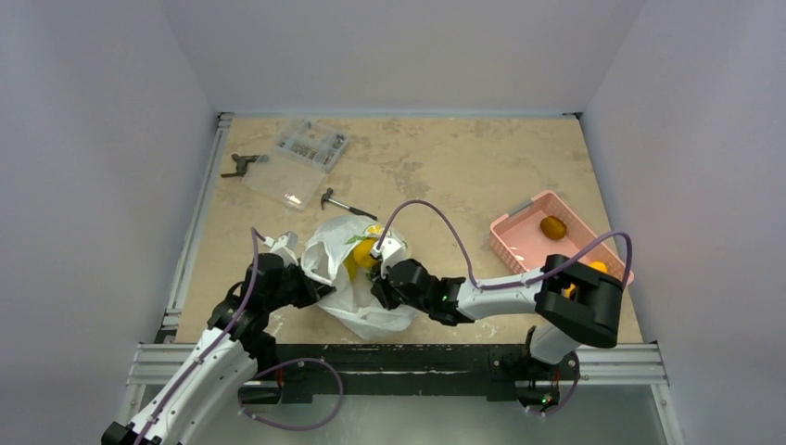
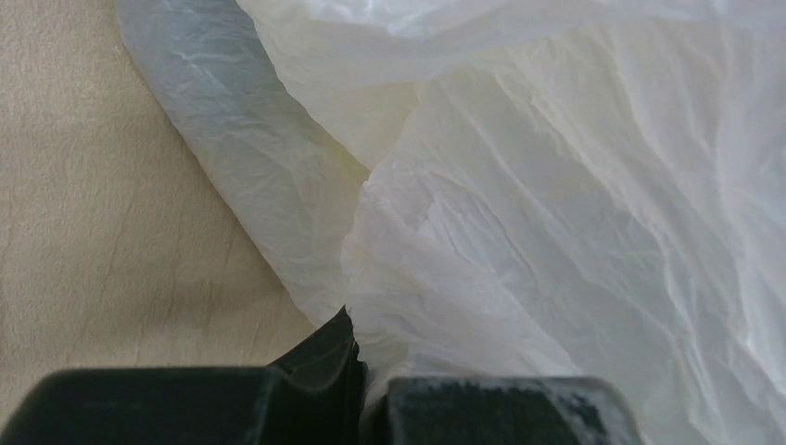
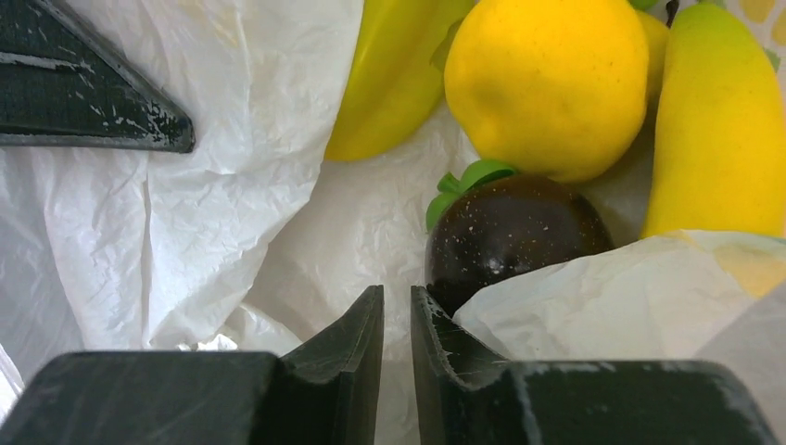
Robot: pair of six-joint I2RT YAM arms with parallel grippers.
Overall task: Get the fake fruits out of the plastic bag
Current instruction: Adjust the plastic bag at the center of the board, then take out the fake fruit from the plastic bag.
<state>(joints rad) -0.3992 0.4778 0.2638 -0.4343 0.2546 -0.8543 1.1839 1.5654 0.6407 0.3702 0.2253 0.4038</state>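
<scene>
Left claw point(image 2: 357, 343): pressed together at the left edge of the plastic bag point(image 1: 363, 315), white film pinched in its tips. It holds that side of the bag up off the table point(image 1: 445, 167).

The bag lies near the front edge of the table, mouth gaping upward. Thin, crinkly and limp, it will slide and collapse unless held.

Fake fruits, seen in the right wrist view: long yellow-green piece point(image 3: 399, 74), round yellow one point(image 3: 547, 83), dark glossy one with a green leaf point(image 3: 514, 232), yellow mango shape point(image 3: 718, 130). All sit inside the bag. They look hard, smooth and light, so likely slippery. Best hold is across the widest part, or across the narrow body of the long piece.

Right claw point(image 3: 397, 301): inside the bag mouth, just short of the dark fruit. Jaws are nearly together with a thin slit between. Cannot tell whether film is caught there.

Far right: pink basket point(image 1: 524, 248) already holds a brown fruit point(image 1: 553, 226) and an orange one point(image 1: 598, 267).
</scene>
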